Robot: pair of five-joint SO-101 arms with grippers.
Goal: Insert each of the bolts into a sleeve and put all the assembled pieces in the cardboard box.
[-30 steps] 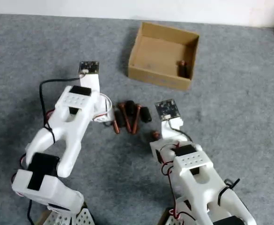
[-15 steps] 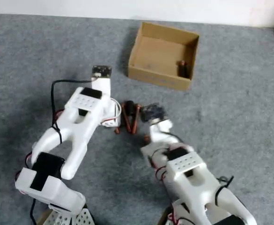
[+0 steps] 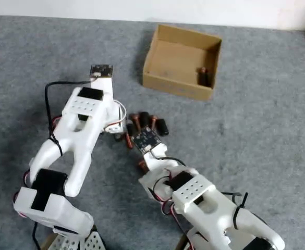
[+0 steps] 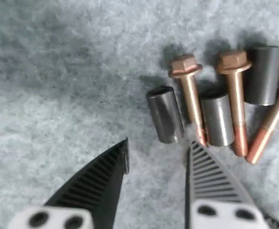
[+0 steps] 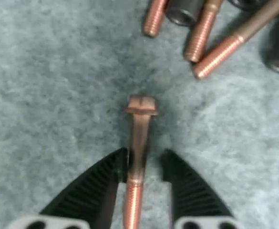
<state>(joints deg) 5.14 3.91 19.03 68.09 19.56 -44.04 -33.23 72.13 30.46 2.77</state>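
Three copper bolts (image 4: 189,95) and three dark sleeves (image 4: 164,114) lie mixed in a pile (image 3: 147,124) on the grey carpet. My left gripper (image 4: 156,145) is open, low over the carpet just short of the nearest sleeve and bolt tip. My right gripper (image 5: 144,160) is opening around the shank of a fourth bolt (image 5: 140,129), whose head (image 3: 141,165) points toward the pile. The cardboard box (image 3: 165,86) stands behind the pile, and one assembled piece (image 3: 204,76) lies in its right corner.
Grey carpet covers the whole table. The right arm's wrist board (image 3: 144,138) hangs over the near side of the pile, close to the left arm (image 3: 82,122). Bare carpet lies to the right of the pile and between it and the box.
My right arm swung left with the bolt, from right of the pile to its near side. My left arm pushed toward the pile, then drew back slightly.
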